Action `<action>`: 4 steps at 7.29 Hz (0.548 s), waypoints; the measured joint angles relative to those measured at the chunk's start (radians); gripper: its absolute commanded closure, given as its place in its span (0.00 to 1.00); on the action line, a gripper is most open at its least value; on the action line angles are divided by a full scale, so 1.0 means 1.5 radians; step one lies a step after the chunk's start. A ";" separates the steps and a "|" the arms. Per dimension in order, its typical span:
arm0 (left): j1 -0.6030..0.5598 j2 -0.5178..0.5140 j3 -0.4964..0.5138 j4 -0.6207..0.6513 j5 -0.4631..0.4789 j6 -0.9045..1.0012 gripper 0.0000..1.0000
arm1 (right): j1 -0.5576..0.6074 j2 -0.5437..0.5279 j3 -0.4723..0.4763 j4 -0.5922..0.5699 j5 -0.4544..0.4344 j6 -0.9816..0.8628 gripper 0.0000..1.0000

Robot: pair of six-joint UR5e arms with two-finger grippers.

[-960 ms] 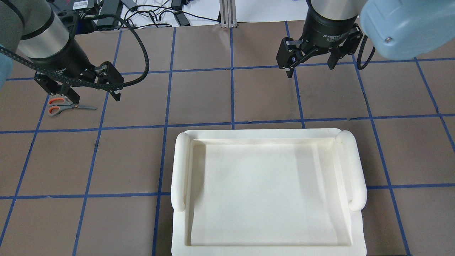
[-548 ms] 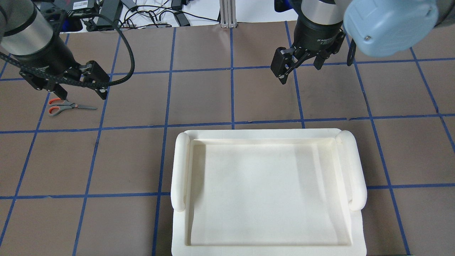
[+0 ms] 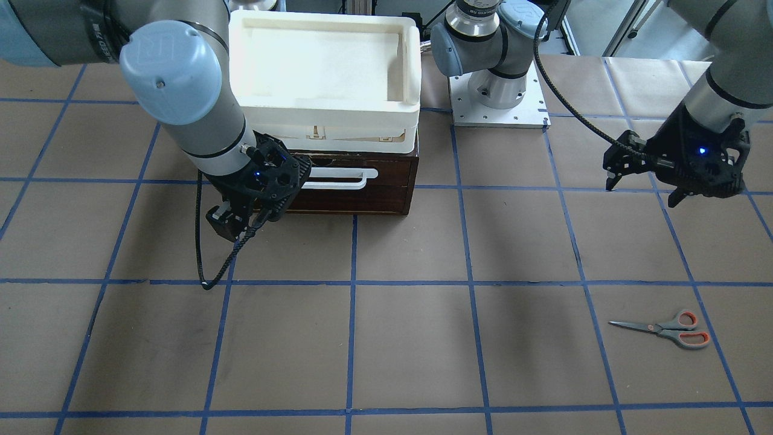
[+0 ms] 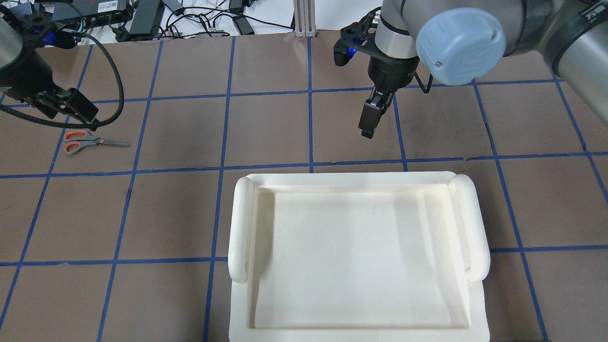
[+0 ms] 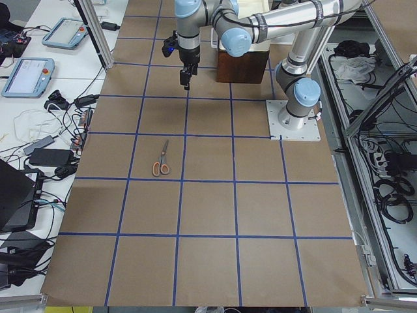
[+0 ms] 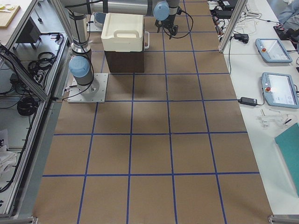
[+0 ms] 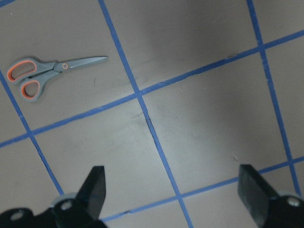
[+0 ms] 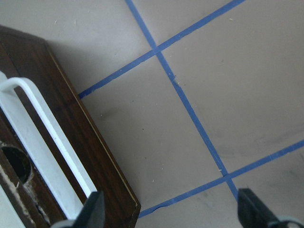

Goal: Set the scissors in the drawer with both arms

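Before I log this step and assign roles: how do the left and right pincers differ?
The left pincer hangs over the table, apart from the scissors; the right pincer, at the drawer front by its white handle. In the front-facing view, the left pincer's fingers spread sideways; the right pincer's nearly overlap. Both are open, empty.

- Beneath the left tool [image 7: 173, 187] and the right tool [image 8: 172, 209] spread a bench [image 4: 180, 213] papered brown and gridded with blue tape [image 4: 310, 118].
- Past the bench edge beyond the left tool lay black power bricks [image 4: 147, 12] and tangled cables [image 4: 209, 21].
- An aluminium post [image 4: 300, 19] stood at that edge, nearer the right tool.
- Farther out, a white side table [image 6: 238, 74] held two teach pendants [image 6: 279, 88].
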 measured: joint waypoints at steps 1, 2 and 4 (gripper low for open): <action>0.014 -0.026 -0.001 0.020 0.000 0.079 0.00 | 0.004 0.009 0.007 0.001 0.000 -0.040 0.00; 0.035 -0.051 -0.001 0.036 -0.002 0.166 0.00 | 0.011 0.013 0.009 0.004 0.000 -0.080 0.00; 0.084 -0.101 -0.001 0.092 -0.007 0.343 0.00 | 0.024 0.015 0.011 0.023 -0.003 -0.131 0.00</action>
